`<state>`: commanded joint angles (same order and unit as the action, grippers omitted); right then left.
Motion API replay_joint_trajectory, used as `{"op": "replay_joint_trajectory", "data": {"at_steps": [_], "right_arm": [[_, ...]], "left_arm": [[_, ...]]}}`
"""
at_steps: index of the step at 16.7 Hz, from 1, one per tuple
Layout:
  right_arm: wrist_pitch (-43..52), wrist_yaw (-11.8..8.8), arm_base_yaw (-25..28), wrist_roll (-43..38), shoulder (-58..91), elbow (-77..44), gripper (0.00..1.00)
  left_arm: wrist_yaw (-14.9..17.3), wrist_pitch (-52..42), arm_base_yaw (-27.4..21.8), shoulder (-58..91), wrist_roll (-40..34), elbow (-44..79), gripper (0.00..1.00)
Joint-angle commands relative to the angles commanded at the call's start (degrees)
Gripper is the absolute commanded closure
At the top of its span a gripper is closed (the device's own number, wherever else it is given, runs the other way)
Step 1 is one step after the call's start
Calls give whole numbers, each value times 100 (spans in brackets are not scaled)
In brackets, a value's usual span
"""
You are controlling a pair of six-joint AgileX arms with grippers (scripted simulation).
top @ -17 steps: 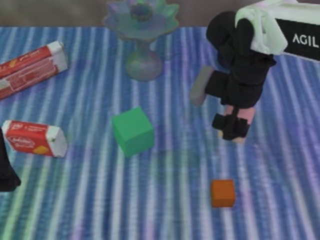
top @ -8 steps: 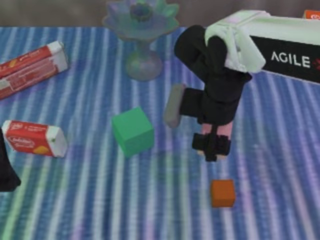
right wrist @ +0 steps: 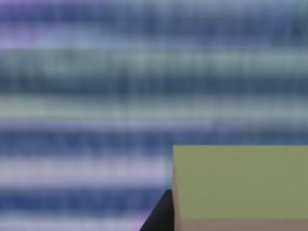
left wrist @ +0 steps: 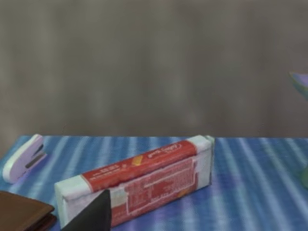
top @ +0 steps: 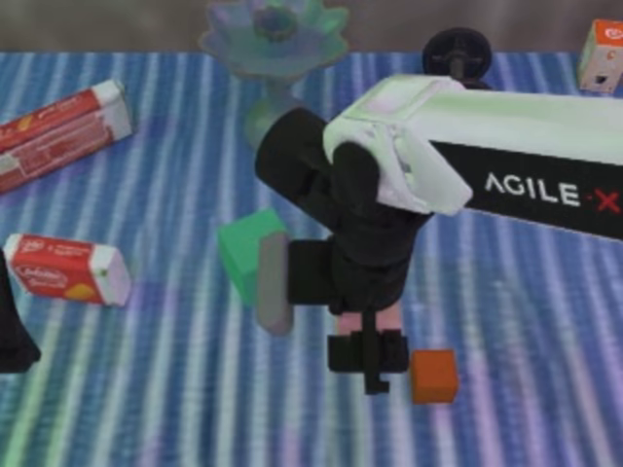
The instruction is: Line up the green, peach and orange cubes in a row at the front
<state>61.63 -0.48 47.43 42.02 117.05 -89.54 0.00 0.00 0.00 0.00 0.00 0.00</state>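
My right gripper [top: 368,355] is shut on the pale peach cube [top: 368,319], holding it well above the striped cloth, close to the left of the small orange cube [top: 434,376]. In the right wrist view the held cube [right wrist: 240,187] fills the corner beside one dark finger [right wrist: 161,216]. The big green cube [top: 243,253] lies behind and to the left, partly covered by the right arm. My left gripper [top: 14,336] is parked at the left edge of the table.
Two red-and-white oblong boxes [top: 63,122] [top: 68,269] lie at the left. A pale glass stand [top: 275,39] rises at the back middle, with a black round object [top: 458,47] and a white-and-orange carton [top: 602,53] at the back right. The left wrist view shows a white stapler [left wrist: 24,156].
My right arm has swung forward and left with the peach cube, from the middle right of the table to beside the orange cube. It now covers part of the green cube.
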Motion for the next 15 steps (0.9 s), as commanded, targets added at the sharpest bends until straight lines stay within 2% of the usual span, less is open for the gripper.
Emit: {"op": "replay_joint_trajectory", "data": {"at_steps": [4,11,15], "right_arm": [[-96,-4,-23,-20,57,53,100],[-1369,3,-6,-3,498,861,100],[-1412,4,-5,-2,519,893,100]], "left_arm": [[0,0,0,0,0,0,0],[0,0,0,0,0,0,0],[0,0,0,0,0,0,0]]}}
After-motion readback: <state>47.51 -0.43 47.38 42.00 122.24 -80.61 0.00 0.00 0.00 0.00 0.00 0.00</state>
